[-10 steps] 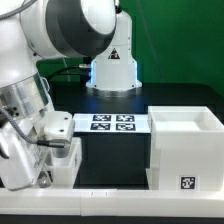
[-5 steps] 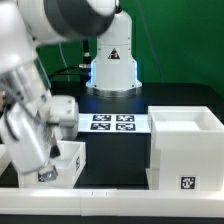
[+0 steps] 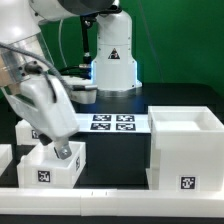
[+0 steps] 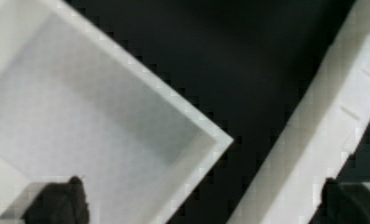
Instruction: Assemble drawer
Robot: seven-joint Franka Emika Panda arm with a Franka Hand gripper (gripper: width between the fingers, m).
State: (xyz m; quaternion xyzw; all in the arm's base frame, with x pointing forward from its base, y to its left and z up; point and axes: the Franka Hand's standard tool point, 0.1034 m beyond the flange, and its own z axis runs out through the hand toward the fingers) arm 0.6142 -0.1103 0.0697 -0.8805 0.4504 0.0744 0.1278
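A small white tray box (image 3: 52, 167) with a square tag on its front stands on the black table at the exterior view's left. My gripper (image 3: 64, 149) hangs just over its near rim. In the wrist view the tray's hollow inside (image 4: 84, 120) and its corner wall lie below my gripper (image 4: 208, 205). The two dark fingertips (image 4: 57, 202) stand wide apart with nothing held between them. The large cube-shaped hollow casing (image 3: 186, 150) stands at the exterior view's right, open side up, with a tag on its front.
The marker board (image 3: 112, 123) lies flat at the back middle, before the arm's base (image 3: 112, 60). A white rail (image 3: 110, 195) runs along the table's front edge and shows in the wrist view (image 4: 333, 130). Another white piece (image 3: 5, 158) sits at the far left edge.
The arm has swung up and toward the exterior view's right, uncovering the small tray box and its tag. The casing has not moved.
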